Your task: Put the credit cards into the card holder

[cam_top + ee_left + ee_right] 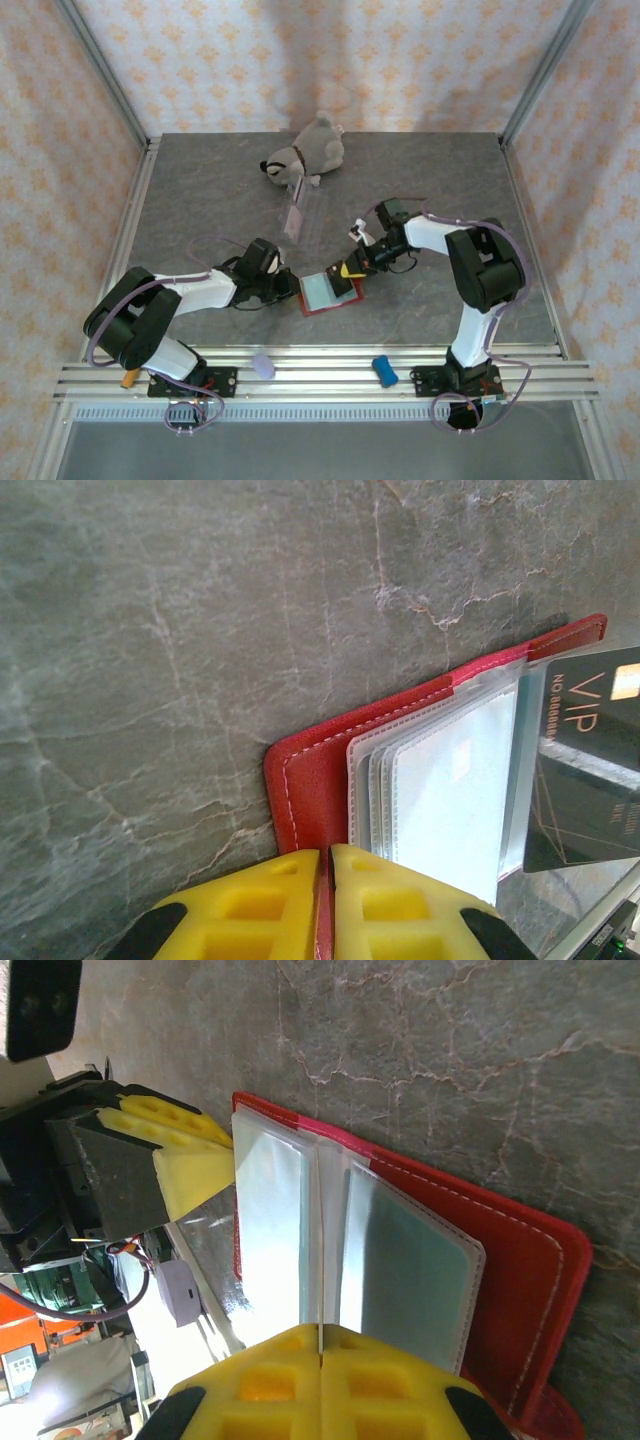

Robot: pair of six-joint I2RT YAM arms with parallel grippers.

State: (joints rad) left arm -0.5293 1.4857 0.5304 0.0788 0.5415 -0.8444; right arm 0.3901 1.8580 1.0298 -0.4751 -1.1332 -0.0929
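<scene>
Two arms meet over a small red leather-like folding card holder (322,292), which lies open on the grey stone-patterned desk (200,190), a little nearer the arms than its middle, clear pockets facing up. The left arm's yellow fingers (312,885) are slightly open around the edge of the holder's red cover, just beside the pocket sleeves. The right arm's yellow fingers (326,1370) are pinched together on a black-and-yellow plastic credit card (585,770) marked VIP. From the right wrist this card shows edge-on, as a thin line running over the pockets. In the left wrist view the card overlaps the outer part of the clear pockets; whether its edge is inside a sleeve cannot be told. Beyond the holder a clear plastic case (296,212) stands on the desk, and a grey plush toy (308,152) lies just past it. A small blue object (384,371) and a pale lilac one (263,367) rest on the metal rails (330,385) at the near edge.
</scene>
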